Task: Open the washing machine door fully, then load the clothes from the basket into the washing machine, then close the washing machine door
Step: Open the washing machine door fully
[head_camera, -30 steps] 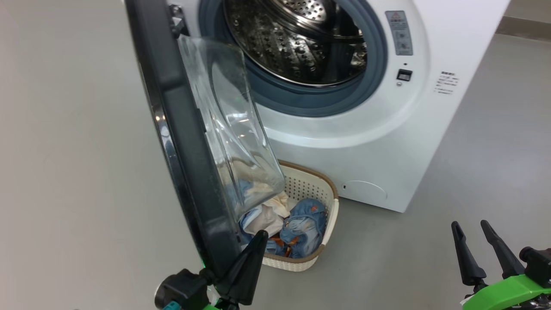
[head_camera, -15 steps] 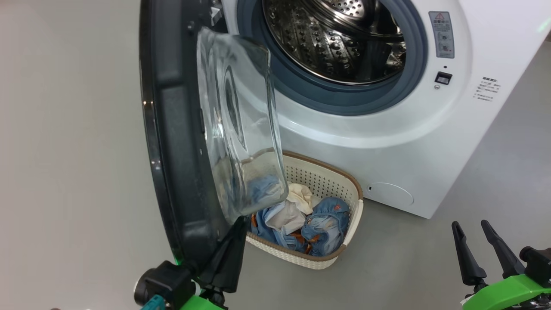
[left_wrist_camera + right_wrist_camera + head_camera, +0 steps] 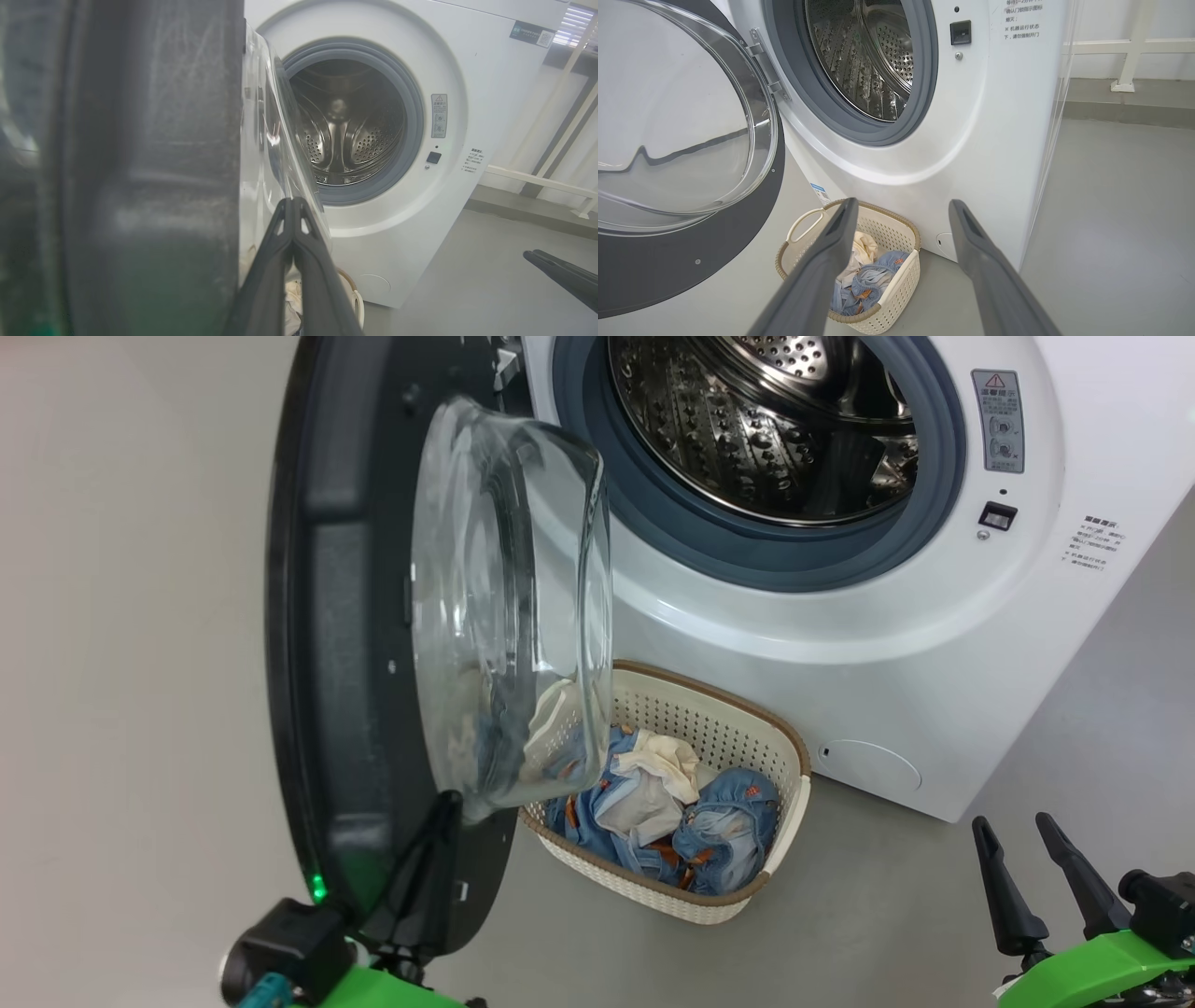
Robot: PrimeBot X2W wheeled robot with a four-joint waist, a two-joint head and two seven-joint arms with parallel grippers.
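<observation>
Now, with our left gripper (image 3: 444, 807) pinched shut against the inner face of the door (image 3: 345, 644), which stands partly open left of the washer (image 3: 840, 616) over the basket (image 3: 747, 709), we should push leftward along its arc, right gripper (image 3: 1011, 821) spread wide, near right.

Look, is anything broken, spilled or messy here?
Nothing stands out. The clothes are crumpled but all lie inside the basket, with none on the floor. The door looks whole, and the drum looks empty.
</observation>
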